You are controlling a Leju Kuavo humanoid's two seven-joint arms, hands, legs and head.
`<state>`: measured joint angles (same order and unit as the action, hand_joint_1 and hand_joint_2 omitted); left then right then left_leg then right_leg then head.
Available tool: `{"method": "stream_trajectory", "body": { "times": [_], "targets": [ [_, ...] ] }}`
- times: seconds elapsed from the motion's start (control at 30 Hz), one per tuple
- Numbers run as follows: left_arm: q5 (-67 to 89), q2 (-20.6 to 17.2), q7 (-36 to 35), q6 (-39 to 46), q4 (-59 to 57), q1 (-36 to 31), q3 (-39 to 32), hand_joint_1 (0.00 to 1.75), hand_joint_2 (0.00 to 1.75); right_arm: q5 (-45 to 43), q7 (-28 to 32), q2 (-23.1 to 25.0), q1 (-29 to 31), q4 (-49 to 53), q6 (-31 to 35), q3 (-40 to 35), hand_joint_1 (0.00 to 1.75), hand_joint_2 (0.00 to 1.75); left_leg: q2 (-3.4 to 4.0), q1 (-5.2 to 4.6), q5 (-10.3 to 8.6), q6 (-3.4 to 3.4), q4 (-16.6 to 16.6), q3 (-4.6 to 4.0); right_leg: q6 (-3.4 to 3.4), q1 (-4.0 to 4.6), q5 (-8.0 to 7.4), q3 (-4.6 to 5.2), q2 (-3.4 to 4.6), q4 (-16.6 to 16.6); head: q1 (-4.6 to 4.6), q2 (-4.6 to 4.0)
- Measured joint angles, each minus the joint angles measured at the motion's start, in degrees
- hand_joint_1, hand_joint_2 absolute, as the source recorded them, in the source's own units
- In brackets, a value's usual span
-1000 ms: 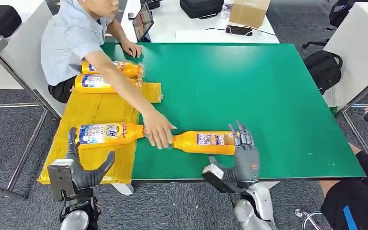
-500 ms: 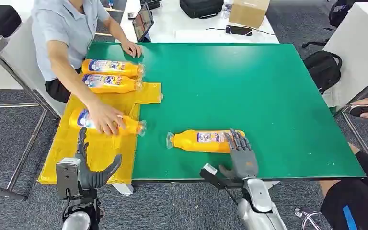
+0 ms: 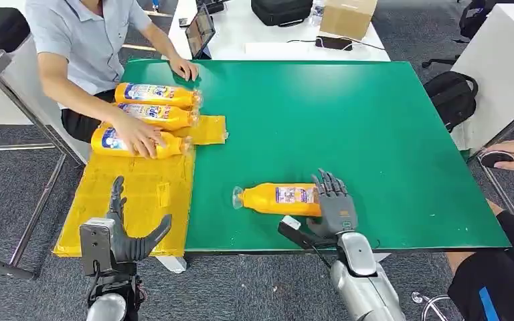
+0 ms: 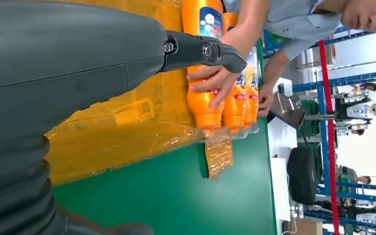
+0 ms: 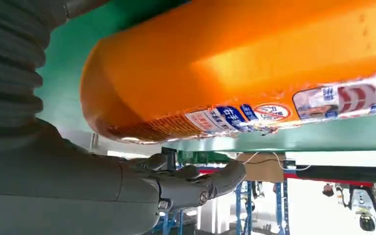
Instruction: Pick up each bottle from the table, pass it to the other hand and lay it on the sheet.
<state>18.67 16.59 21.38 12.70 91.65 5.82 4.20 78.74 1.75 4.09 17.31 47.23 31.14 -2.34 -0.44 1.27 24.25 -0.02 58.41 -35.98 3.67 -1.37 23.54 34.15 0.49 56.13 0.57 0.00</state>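
Nearest you, the left hand (image 3: 124, 231) hangs open and empty above the near edge of the yellow plastic sheet. The right hand (image 3: 334, 210) rests against the base of the orange plastic bottle (image 3: 278, 198) lying on the green — fingers spread, grasp not yet closed. Farther off, three matching orange bottles (image 3: 154, 95) lie side by side on the yellow plastic sheet (image 3: 140, 194), a person's hand (image 3: 137, 139) on the nearest. Judged progress: three laid, one left to lift, pass over and lay down.
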Motion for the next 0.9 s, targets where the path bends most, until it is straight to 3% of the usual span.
{"method": "stream_trajectory", "body": {
  "times": [0.33, 0.37, 0.4, 0.43, 0.6, 0.63, 0.9],
  "targets": [
    [-0.81, 0.0, -1.23, -2.76, 0.0, -0.11, 0.02, 0.0, 1.75, 5.78, -5.45, 0.13, 4.5, -5.23, 1.07, -2.71, 0.0, 1.75, 0.0, 0.0, -0.04, 0.03, 0.0, 0.01, 0.01, 0.0, -0.02, -0.02, 0.0, 0.02, 0.0, 0.0],
    [-1.09, 0.02, -1.73, -3.35, 0.0, -0.1, 0.02, 0.0, 1.75, 5.8, -5.9, 0.2, 4.83, -5.7, 0.9, -3.02, 0.16, 1.75, 0.0, 0.0, -0.04, 0.03, 0.0, 0.01, 0.01, 0.0, -0.02, -0.02, 0.0, 0.01, 0.0, 0.0],
    [-1.42, 0.0, -2.17, -3.85, 0.0, -0.09, 0.0, 0.0, 1.75, 5.8, -6.26, 0.28, 5.14, -6.12, 0.28, -3.22, 1.38, 1.75, 0.0, 0.0, -0.04, 0.03, 0.0, 0.01, 0.01, 0.0, -0.02, -0.02, 0.0, 0.01, 0.0, 0.0],
    [-1.51, 0.02, -2.82, -4.41, 0.0, -0.07, 0.0, 0.0, 1.75, 5.8, -7.16, 0.39, 5.4, -6.62, -1.45, -3.32, 1.75, 1.75, 0.0, 0.0, -0.04, 0.03, 0.0, 0.01, 0.01, 0.0, -0.02, -0.02, 0.0, 0.01, 0.0, 0.0],
    [-2.4, 0.07, -4.83, -7.6, -0.28, 0.08, -0.31, 0.0, 1.75, 5.78, -13.07, 0.83, 9.79, -12.58, -13.48, -3.28, 1.75, 1.75, 0.24, 0.0, 0.15, -0.04, 0.0, 0.46, -0.04, 0.01, 0.03, -0.17, 0.14, -0.03, 0.0, 0.0],
    [-2.56, 0.07, -4.9, -7.96, -0.42, 0.05, -0.37, 0.0, 1.75, 5.78, -13.67, 0.79, 10.81, -13.82, -14.52, -3.28, 1.75, 1.75, 0.23, 0.0, 0.16, -0.02, 0.0, 0.62, -0.04, 0.01, 0.08, 0.16, 0.14, -0.06, 0.02, 0.0],
    [-3.59, 0.07, -5.09, -9.42, -1.49, -0.42, -0.83, 0.0, 1.75, 5.63, -15.54, -1.4, 15.92, -20.92, -17.75, -2.03, 1.75, 1.75, -0.03, -0.01, 0.22, 0.12, 0.0, 1.15, -0.05, 0.0, 0.24, -0.49, 0.06, -0.15, 0.02, 0.0]
  ]
}}
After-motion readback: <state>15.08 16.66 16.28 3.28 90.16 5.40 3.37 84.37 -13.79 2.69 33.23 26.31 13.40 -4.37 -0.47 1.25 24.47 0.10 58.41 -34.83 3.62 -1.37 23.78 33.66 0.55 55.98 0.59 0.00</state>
